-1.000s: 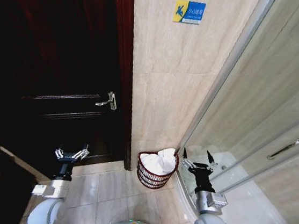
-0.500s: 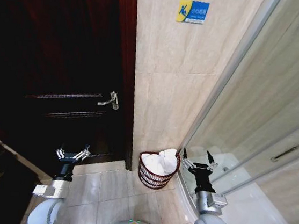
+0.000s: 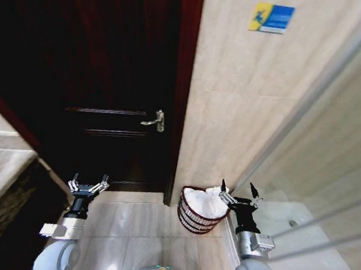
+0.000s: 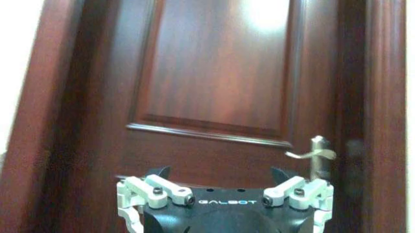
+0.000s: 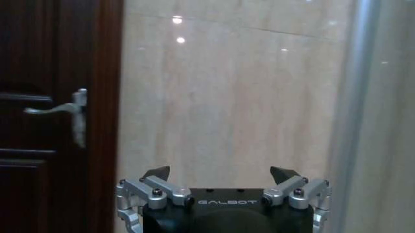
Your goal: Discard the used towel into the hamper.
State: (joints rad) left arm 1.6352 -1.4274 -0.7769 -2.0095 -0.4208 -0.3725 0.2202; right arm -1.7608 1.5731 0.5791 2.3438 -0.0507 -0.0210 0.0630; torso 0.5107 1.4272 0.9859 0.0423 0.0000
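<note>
Two grippers are seen held up empty in the head view: the left gripper [image 3: 88, 185] is parked in front of the dark wooden door [image 3: 110, 68] with its fingers spread wide, and the right gripper [image 3: 239, 197] is raised just beside the hamper [image 3: 196, 217], also spread wide with nothing between the fingers. The hamper is set on the tiled floor [image 3: 137, 228] against the beige wall [image 3: 241, 116], between the door frame and the glass shower screen [image 3: 334, 159], and a white towel [image 3: 204, 201] is already bunched up inside it, heaped a bit above the rim. Pretty sure that towel is soft, light and floppy, so if it needs tucking down it's probably best pinched at the highest fold, since a loose corner would just be dragged out; the openwork hamper looks light too and could be tipped easily if it gets nudged. Over in the left wrist view, the left gripper [image 4: 225, 182] is seen wide open facing the door panel, with the door handle [image 4: 316, 156] off to one side. In the right wrist view, the right gripper [image 5: 222, 178] is likewise wide open, pointed at the bare wall, the handle [image 5: 73, 112] well apart from it.
</note>
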